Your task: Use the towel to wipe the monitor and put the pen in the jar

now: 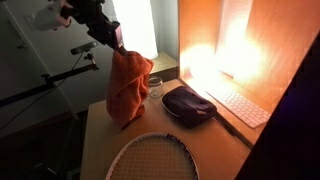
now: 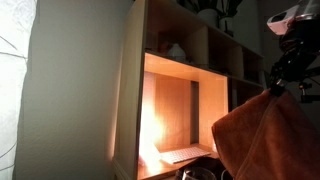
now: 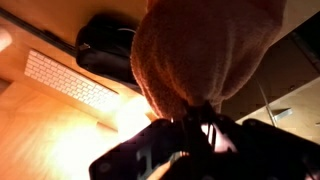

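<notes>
My gripper (image 1: 117, 45) is shut on the top of an orange towel (image 1: 129, 82), which hangs down from it above the back left part of the wooden desk (image 1: 110, 130). The towel fills the lower right of an exterior view (image 2: 268, 135) and the top of the wrist view (image 3: 200, 50), with the jaws (image 3: 200, 122) pinching it. A glass jar (image 1: 155, 87) stands on the desk just right of the hanging towel. No monitor shows: only a bright lit wall (image 1: 225, 45) above the keyboard. The pen is on the desk just below the towel.
A white keyboard (image 1: 240, 104) (image 3: 70, 82) lies at the desk's right. A dark pouch (image 1: 188, 104) (image 3: 105, 50) sits mid-desk. A badminton racket (image 1: 155, 160) lies at the front. A camera stand (image 1: 45, 85) is left of the desk. Shelves (image 2: 190, 40) rise above.
</notes>
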You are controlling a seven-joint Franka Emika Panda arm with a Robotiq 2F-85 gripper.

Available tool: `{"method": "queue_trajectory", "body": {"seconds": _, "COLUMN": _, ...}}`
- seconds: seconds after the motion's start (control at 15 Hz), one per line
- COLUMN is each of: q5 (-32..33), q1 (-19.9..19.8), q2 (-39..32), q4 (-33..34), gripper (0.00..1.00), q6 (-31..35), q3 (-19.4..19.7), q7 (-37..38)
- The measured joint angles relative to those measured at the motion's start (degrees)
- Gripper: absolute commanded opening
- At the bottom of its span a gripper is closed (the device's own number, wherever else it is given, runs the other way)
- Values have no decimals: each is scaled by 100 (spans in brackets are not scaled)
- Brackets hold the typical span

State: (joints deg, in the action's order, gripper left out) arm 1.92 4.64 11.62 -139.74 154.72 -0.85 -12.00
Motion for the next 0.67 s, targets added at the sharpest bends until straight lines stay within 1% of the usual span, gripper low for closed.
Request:
{"method": "queue_trajectory", "body": {"seconds": 0.27, "q5": 130, "q1": -196, "q2": 31, "q4": 5, "gripper": 4, "q6": 0, "q3": 56, "q7": 276}}
{"method": "queue_trajectory", "body": {"seconds": 0.47, "q5": 584, "q1": -361, "q2": 56, "q4": 50, "gripper": 4, "q6": 0, "q3": -20, "q7": 844}}
{"method": "queue_trajectory", "body": {"seconds": 0.53, "q5": 701, "q1": -392, "q2": 63, "q4": 63, "gripper": 11, "q6": 0, "q3": -48, "q7": 988}}
{"method": "queue_trajectory", "body": {"seconds": 0.67, "q5": 730, "q1": -395, "q2": 65, "q4": 72, "gripper": 11, "q6": 0, "q3": -92, "q7": 1010}}
